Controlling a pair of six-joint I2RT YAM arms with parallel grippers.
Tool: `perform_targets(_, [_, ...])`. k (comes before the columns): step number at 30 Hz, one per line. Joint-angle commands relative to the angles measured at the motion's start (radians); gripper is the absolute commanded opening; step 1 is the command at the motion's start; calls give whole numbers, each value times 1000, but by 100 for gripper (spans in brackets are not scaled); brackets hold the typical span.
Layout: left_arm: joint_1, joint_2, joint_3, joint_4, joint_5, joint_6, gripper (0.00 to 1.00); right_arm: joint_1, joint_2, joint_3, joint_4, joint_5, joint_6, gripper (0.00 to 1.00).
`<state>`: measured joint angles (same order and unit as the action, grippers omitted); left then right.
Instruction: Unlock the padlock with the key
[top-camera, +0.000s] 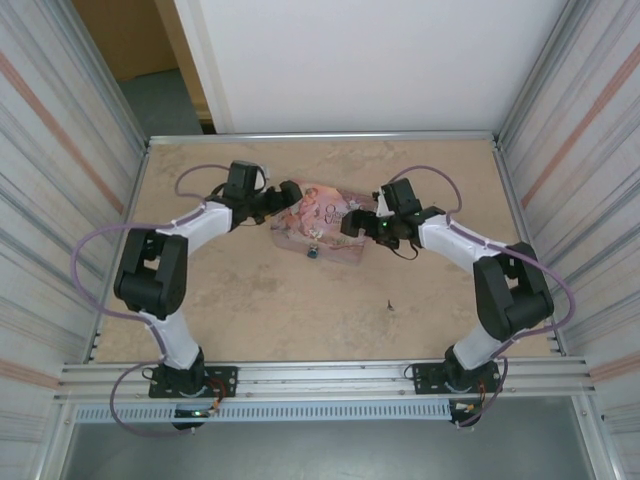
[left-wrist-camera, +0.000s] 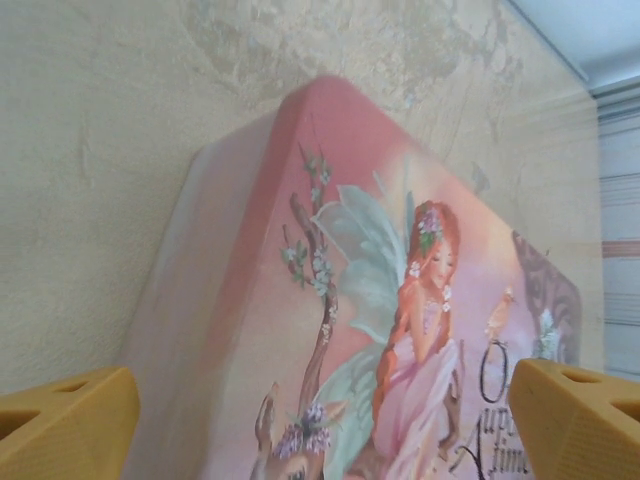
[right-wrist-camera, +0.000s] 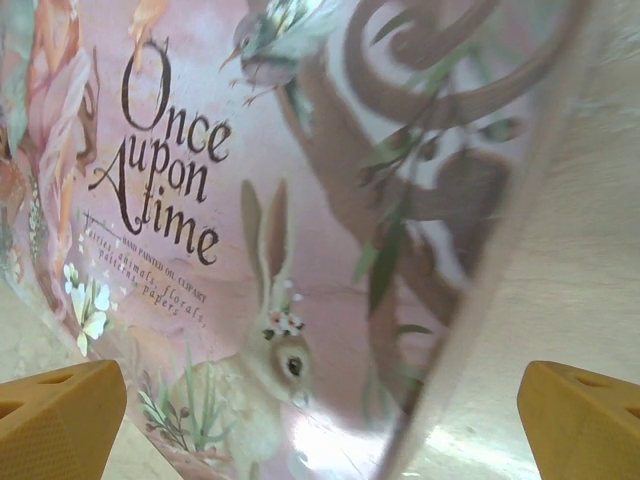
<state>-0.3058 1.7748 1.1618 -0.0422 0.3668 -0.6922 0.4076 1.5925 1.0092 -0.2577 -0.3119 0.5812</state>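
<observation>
Left end effector (top-camera: 291, 196) and right end effector (top-camera: 352, 222) stand open, flanking the pink illustrated tin box (top-camera: 323, 212); tiny blue padlock (top-camera: 313, 251) at its lower edge.

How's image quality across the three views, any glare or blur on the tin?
Top external: even, soft light, sharp, but the padlock is just a tiny blue speck by the pink tin. Left wrist: tin's near corner is soft, fairy art sharper. Right wrist: lettering crisp, white glare low on the tin, right edge smeared.
</observation>
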Motion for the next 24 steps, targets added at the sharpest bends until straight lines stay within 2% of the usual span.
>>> perform_targets(1, [35, -92, -15, -62, 23, 58, 96, -14, -76, 8, -93, 62, -59, 99])
perform_targets(9, [49, -314, -151, -130, 2, 136, 96, -23, -189, 25, -344, 129, -113, 100])
perform_targets(17, [39, -589, -404, -148, -41, 102, 96, -11, -288, -28, -578, 135, -96, 85])
perform_targets(24, [30, -793, -616, -153, -88, 2, 96, 40, -331, -111, -664, 131, -77, 75])
